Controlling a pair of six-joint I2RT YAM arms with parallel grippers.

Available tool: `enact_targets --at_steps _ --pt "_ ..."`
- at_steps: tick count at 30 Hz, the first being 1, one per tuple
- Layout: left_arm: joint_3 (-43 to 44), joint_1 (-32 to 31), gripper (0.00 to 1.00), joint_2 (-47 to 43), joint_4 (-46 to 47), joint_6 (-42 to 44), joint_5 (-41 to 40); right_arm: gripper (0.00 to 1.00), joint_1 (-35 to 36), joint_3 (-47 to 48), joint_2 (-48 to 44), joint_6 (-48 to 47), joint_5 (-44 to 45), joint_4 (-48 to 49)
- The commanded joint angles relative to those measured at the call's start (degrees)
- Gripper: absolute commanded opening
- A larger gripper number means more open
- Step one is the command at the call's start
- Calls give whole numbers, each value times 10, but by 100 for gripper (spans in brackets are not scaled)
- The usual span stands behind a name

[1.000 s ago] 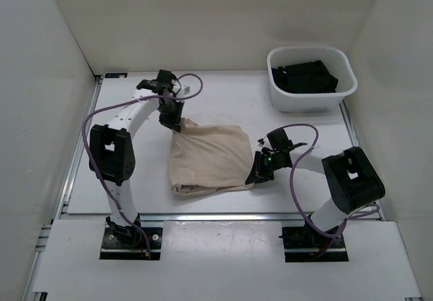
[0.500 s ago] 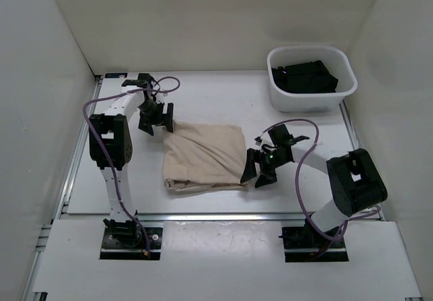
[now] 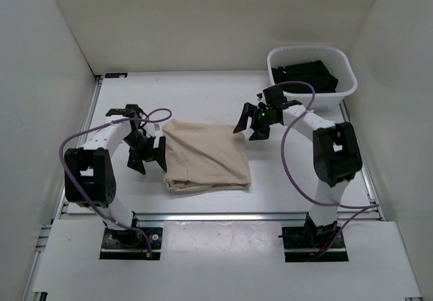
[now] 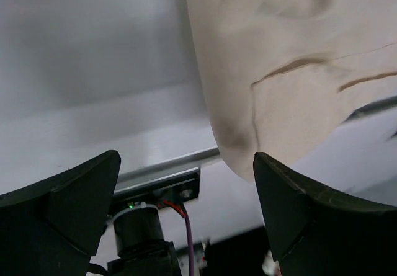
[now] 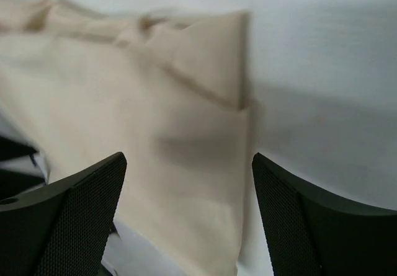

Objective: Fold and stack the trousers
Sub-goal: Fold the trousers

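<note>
The beige trousers (image 3: 205,156) lie folded into a rough square in the middle of the white table. My left gripper (image 3: 147,157) hangs open just off their left edge, holding nothing. My right gripper (image 3: 249,126) is open above the table at their far right corner, also holding nothing. In the left wrist view the trousers (image 4: 291,71) fill the upper right, with their rounded corner between the left gripper's (image 4: 186,217) fingers. The right wrist view looks down on the trousers (image 5: 142,133) and their right edge, framed by the right gripper's (image 5: 189,220) spread fingers.
A white plastic basket (image 3: 342,84) holding dark folded clothes (image 3: 304,76) stands at the back right, close behind my right arm. The table's metal rail (image 3: 203,215) runs along the near edge. White walls close in on the left, back and right.
Both grippers have opened and let go of the trousers. The left gripper moved from the far left corner down to the left edge. The right gripper moved from the near right edge up to the far right corner.
</note>
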Motion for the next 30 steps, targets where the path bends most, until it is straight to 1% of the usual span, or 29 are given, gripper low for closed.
enact_targets --at_steps 1,3,5,6,7,9,10,11,13,14,15,20,22,25,26,27,28,29,30 --pt "-26 -2 100 0 29 4 52 87 -4 32 63 78 74 14" --pt "-37 -9 100 7 46 4 58 87 -4 38 93 91 82 28" --pt "-43 -9 99 21 51 4 58 81 -4 38 115 113 82 57" --pt "-43 -14 95 30 51 4 68 77 -4 38 120 122 73 69" --pt "-43 -14 82 38 51 4 74 65 -4 38 120 143 67 78" --pt "-43 -23 69 43 51 4 91 48 -4 21 128 165 67 99" --pt "-51 -23 63 43 51 4 98 28 -4 16 128 188 76 99" --pt "-66 -40 49 49 51 4 105 18 -9 9 128 200 86 106" --pt "-84 -46 30 49 51 4 111 0 -15 -15 123 227 115 121" --pt "-92 -54 16 56 61 4 106 0 -16 -24 115 253 120 130" --pt "-107 -54 14 56 69 4 85 0 -16 -33 104 265 128 139" --pt "-149 -54 14 38 87 4 20 0 -27 -79 49 329 191 182" --pt "-161 -54 14 21 93 4 -11 0 -33 -84 37 335 205 188" --pt "-150 -54 14 14 93 4 -18 0 -33 -78 37 321 213 182" --pt "-143 -54 22 8 93 4 -18 0 -33 -71 43 311 202 182" --pt "-136 -54 45 8 93 4 -10 4 -33 -62 50 285 169 182" --pt "-122 -54 55 2 85 4 -2 13 -33 -54 56 270 157 174" --pt "-116 -54 64 2 76 4 -2 24 -33 -46 56 255 148 167" --pt "-111 -54 69 -3 69 4 -2 52 -33 -37 56 241 139 167"
